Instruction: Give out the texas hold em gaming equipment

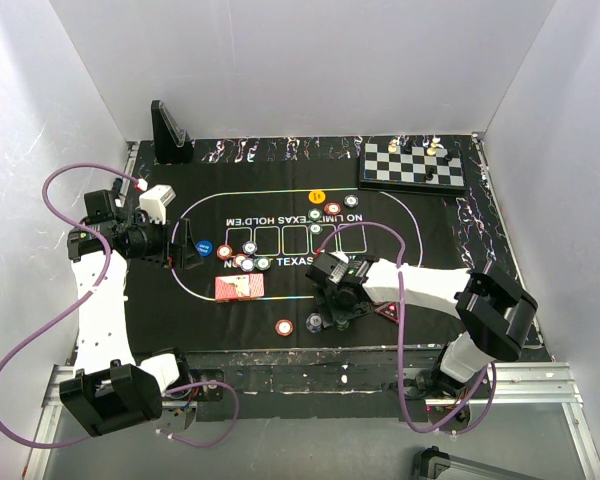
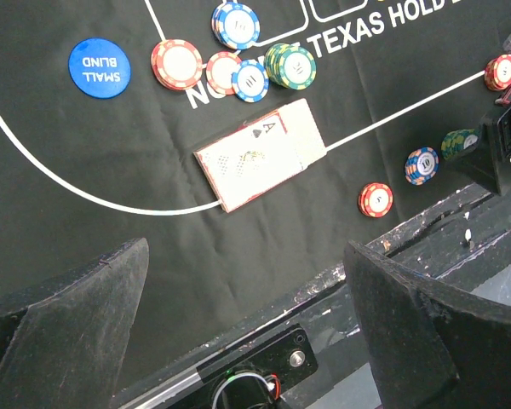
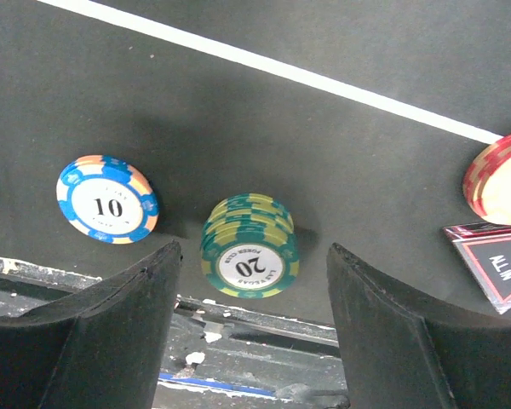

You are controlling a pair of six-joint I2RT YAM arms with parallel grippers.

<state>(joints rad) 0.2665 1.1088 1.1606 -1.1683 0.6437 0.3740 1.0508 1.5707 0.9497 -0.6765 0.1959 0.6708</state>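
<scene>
My right gripper is open, low over the mat's near edge. A stack of green "20" chips sits just ahead of the gap between its fingers. A blue "10" chip lies to the left. A red chip and the red triangular marker lie to the right. My left gripper is open and empty, above the mat's left side. The card deck, an ace showing on top, lies below a chip cluster. The blue "SMALL BLIND" button is beside it.
A lone red chip lies near the mat's front edge. The yellow button and a few chips sit at the far side. The chessboard is at back right, a black stand at back left. The black mat covers the table.
</scene>
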